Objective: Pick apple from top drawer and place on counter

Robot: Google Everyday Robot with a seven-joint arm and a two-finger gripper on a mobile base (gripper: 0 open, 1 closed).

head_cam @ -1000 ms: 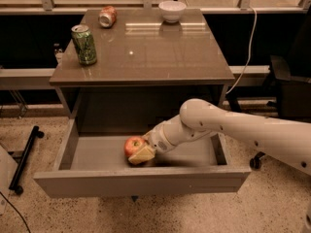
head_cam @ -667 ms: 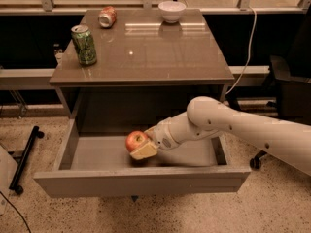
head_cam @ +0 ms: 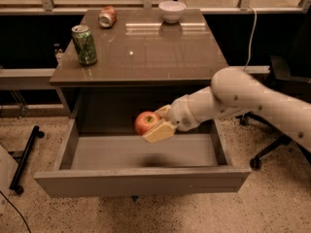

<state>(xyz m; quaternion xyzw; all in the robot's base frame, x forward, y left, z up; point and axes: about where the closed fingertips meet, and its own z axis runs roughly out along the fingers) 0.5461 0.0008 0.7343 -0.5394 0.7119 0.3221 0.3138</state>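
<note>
Speckled floor [head_cam: 43,212], dark wall panels behind, window rail along the top. Camera view: grey cabinet with glossy counter [head_cam: 146,57]. On it, a green can [head_cam: 84,44] stands upright near the front-left corner, a crushed red-and-white can [head_cam: 107,16] lies on its side at the back left, and a white bowl [head_cam: 172,10] sits at the back right. Top drawer [head_cam: 141,181] is pulled out wide, smooth grey floor showing. White arm [head_cam: 243,98] reaches in from the right, below the counter edge. Gripper [head_cam: 153,124] hangs over the drawer's middle, fingers clamped on the apple [head_cam: 145,121], one pad under it, one behind. Apple is in the air, clear of the drawer floor and lower than the counter, with a dark shadow below it. Black chair base [head_cam: 269,147] on the right, near the cabinet.
</note>
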